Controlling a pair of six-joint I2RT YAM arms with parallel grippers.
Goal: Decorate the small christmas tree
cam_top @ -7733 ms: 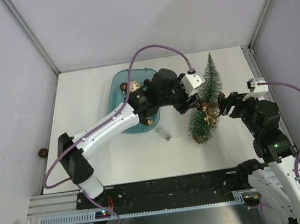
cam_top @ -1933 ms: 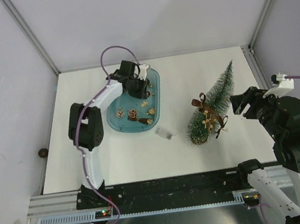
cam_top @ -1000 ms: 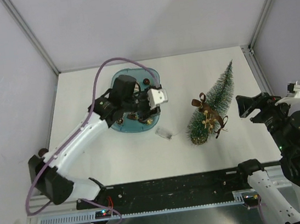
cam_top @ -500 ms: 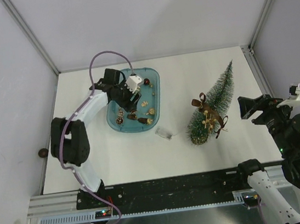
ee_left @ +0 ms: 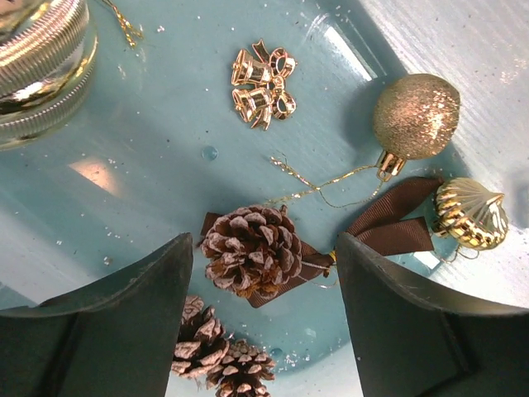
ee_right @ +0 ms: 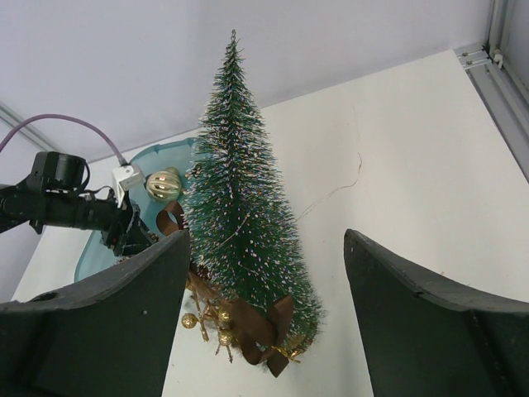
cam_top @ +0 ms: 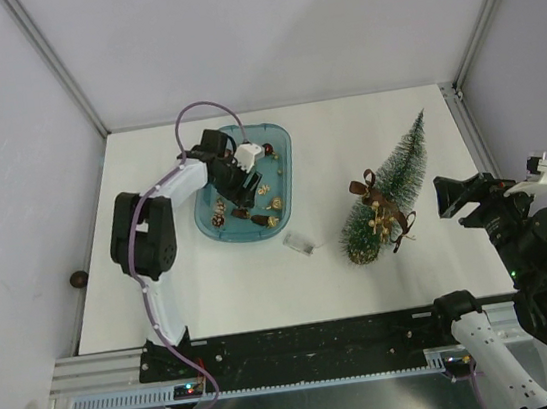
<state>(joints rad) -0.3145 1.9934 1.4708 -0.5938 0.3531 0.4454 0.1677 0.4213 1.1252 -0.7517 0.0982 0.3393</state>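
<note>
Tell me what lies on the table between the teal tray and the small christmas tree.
Top view: only a small clear piece, off the near right corner of the teal tray, toward the base of the small christmas tree; otherwise bare white table.

Glossy translucent teal plastic tray [ee_left: 165,99]; glitter-rough gold ball ornament [ee_left: 416,116]; scaly frost-tipped brown pinecone [ee_left: 252,251]; bristly dark-green bottle-brush tree [ee_right: 240,207].

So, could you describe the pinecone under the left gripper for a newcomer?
Find the teal tray on the table's left side. Inside it, a pinecone lies under the open left gripper. Unlike the gold ornaments it is brown and white-tipped, farther from the wrist than two other pinecones.
</note>
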